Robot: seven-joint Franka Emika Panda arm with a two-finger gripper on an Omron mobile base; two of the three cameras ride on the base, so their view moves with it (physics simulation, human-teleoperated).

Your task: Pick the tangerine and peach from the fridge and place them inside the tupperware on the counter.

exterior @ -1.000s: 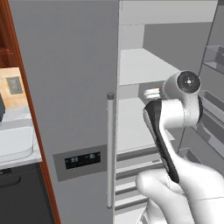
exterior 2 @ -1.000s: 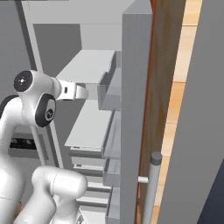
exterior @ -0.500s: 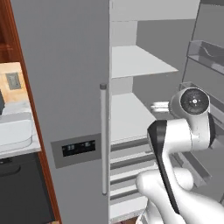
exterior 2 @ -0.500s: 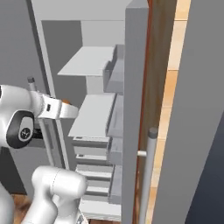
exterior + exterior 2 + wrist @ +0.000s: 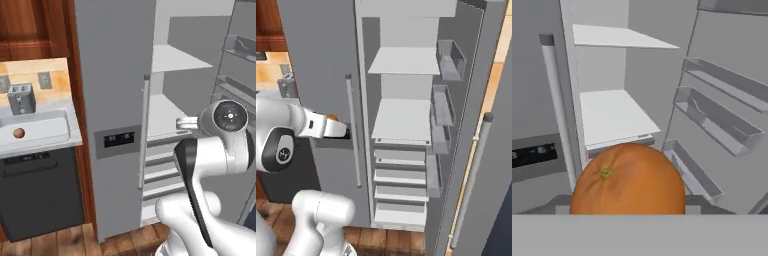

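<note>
The tangerine [image 5: 628, 180], evenly deep orange, sits large at the bottom of the hand view, and my gripper [image 5: 344, 132] is shut on it. A sliver of the tangerine [image 5: 332, 118] shows above the hand, in front of the closed left fridge door. The fridge [image 5: 115, 75] stands with its right door open and bare white shelves [image 5: 612, 115] inside. At the far left, the white tupperware [image 5: 40, 131] rests on the counter [image 5: 75, 137] with the peach [image 5: 19, 132] lying in it. My fingertips are hidden behind the fruit.
A grey two-slot toaster [image 5: 21, 98] stands behind the tupperware. A dark appliance front [image 5: 40, 190] sits under the counter. The open fridge door [image 5: 476, 150] with its bins [image 5: 722, 120] stands to the right. The long bar handle [image 5: 144, 130] runs down the closed door.
The base has shifted, so both base views now show more of the closed fridge door and the counter at left. The hand has drawn back out of the fridge with the tangerine.
</note>
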